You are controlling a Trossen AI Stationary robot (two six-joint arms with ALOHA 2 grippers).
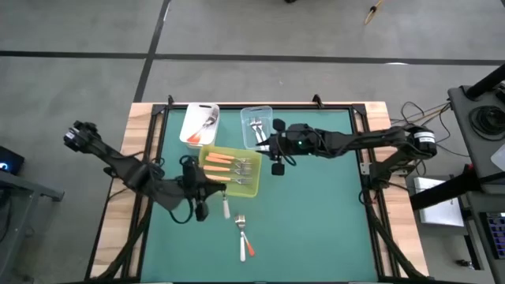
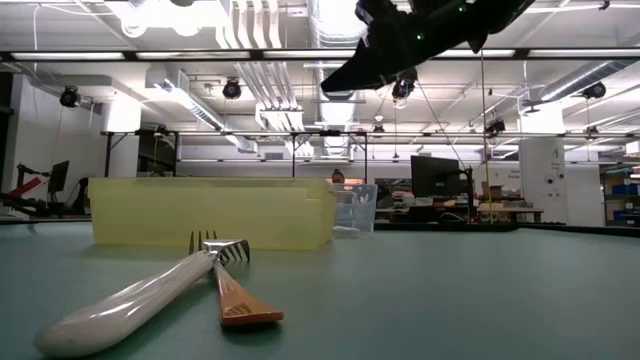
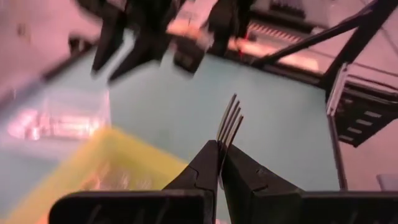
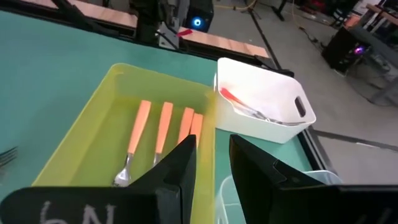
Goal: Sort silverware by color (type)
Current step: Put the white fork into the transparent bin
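Two forks (image 1: pixel 245 237) wait near you on table; left gripper (image 3: pixel 219 163) pinched shut on fork (image 3: pixel 229 121), tines up, beside yellow tray (image 1: pixel 251 187); right gripper (image 4: pixel 212 163) part-open, empty, above clear tub (image 1: pixel 256 126).

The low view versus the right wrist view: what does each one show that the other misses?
Only the low view shows two forks lying crossed on the mat, a white-handled fork and an orange-handled fork. Only the right wrist view shows the white tub and the orange-handled forks inside the tray. Both show the yellow-green tray.
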